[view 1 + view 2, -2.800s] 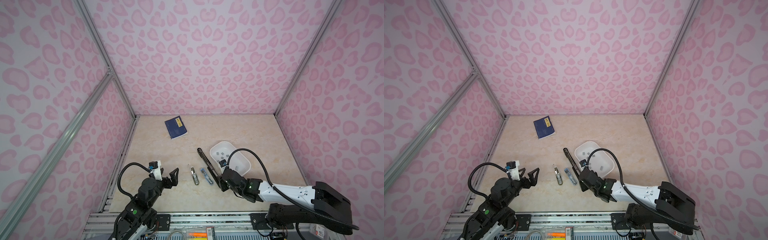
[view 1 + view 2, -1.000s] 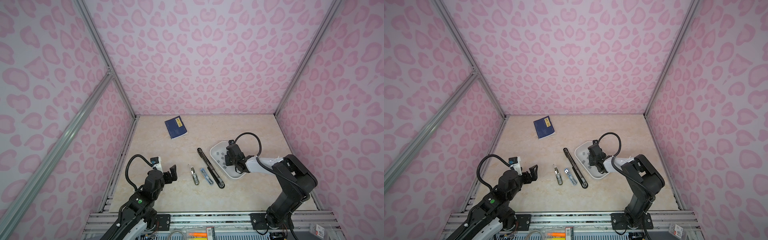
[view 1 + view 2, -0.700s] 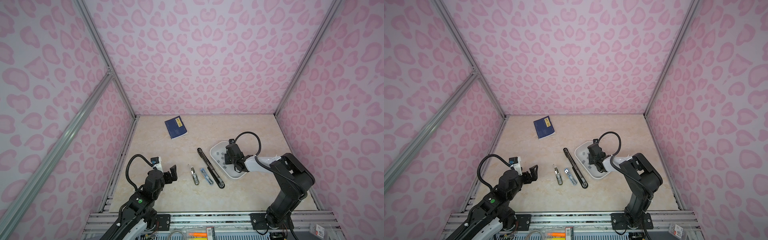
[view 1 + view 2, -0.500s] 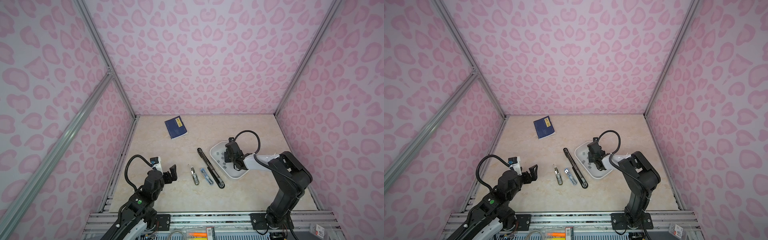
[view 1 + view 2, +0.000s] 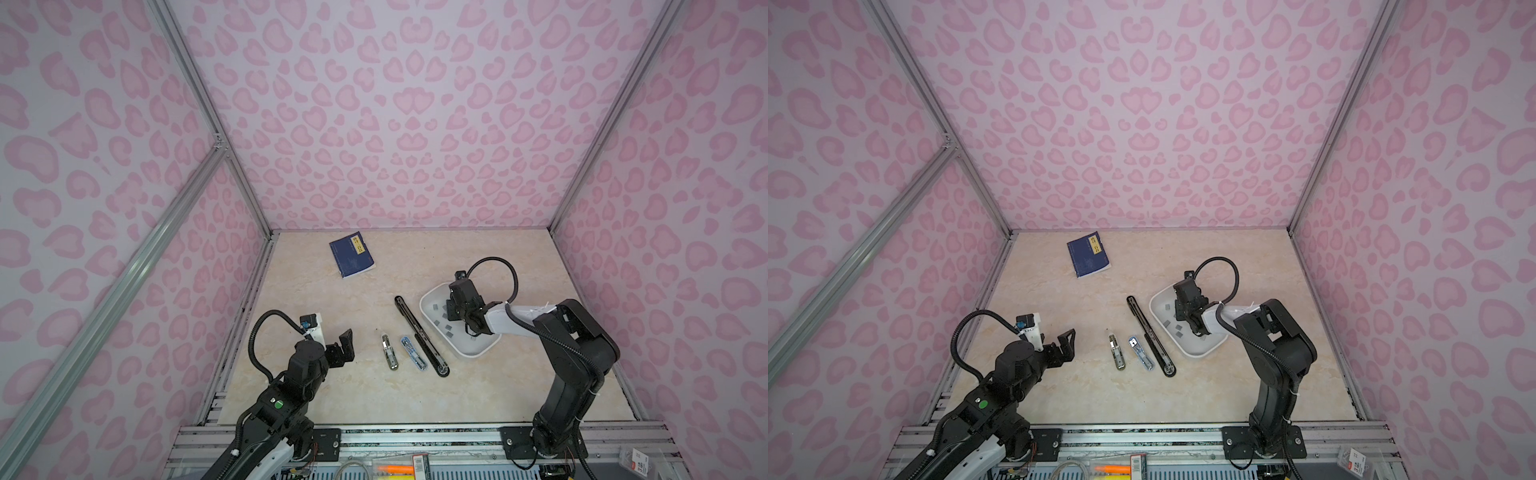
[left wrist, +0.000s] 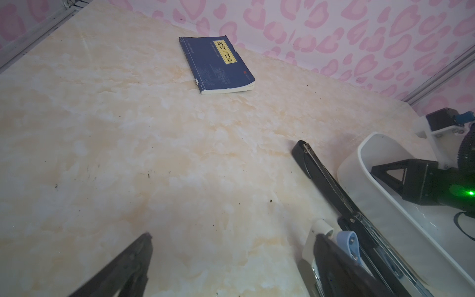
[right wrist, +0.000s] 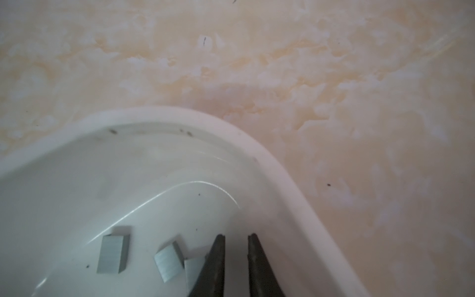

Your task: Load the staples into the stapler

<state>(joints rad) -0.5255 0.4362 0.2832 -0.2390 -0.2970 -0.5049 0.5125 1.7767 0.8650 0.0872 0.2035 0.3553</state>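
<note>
The staples [image 7: 113, 253] lie loose inside the white tray [image 7: 180, 115], toward the table's right edge. The right gripper [image 7: 236, 235], which hung over the black stapler [image 5: 419, 334] near the front edge moments ago, now dips into the tray. Its fingers stand a slim gap apart and hold nothing, with the nearest staples just beside one finger. The left gripper [image 6: 233, 234] stays wide open and empty near the front left corner

In the white tray [image 7: 282, 164], my right pincer [image 7: 236, 237] hides part of one block of the staples [image 7: 193, 272]. Part of the tray runs off the picture. I am not pinching a block.
</note>
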